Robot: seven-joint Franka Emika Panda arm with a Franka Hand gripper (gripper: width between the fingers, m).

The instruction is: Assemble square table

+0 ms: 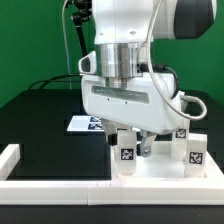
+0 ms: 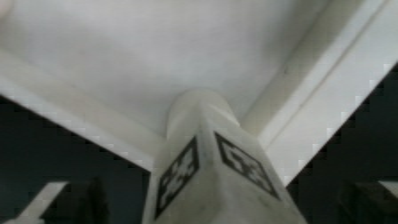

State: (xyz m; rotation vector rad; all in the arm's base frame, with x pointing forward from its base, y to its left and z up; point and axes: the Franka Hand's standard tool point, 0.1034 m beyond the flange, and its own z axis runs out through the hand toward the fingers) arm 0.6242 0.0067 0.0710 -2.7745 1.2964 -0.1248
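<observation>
The white square table top (image 1: 160, 172) lies at the front of the exterior view. Three tagged white legs stand on it: one (image 1: 127, 152) under my hand, two more (image 1: 195, 153) (image 1: 181, 131) toward the exterior view's right. My gripper (image 1: 136, 143) hangs over the first leg, open, a finger on each side. In the wrist view that leg (image 2: 214, 150) rises between the fingers (image 2: 43, 203), with a dark gap on both sides, so neither finger touches it. The table top (image 2: 143, 55) fills the view behind it.
A low white border rail (image 1: 12, 160) runs along the front and the exterior view's left of the black table. The marker board (image 1: 84, 124) lies flat behind my hand. A green wall stands at the back.
</observation>
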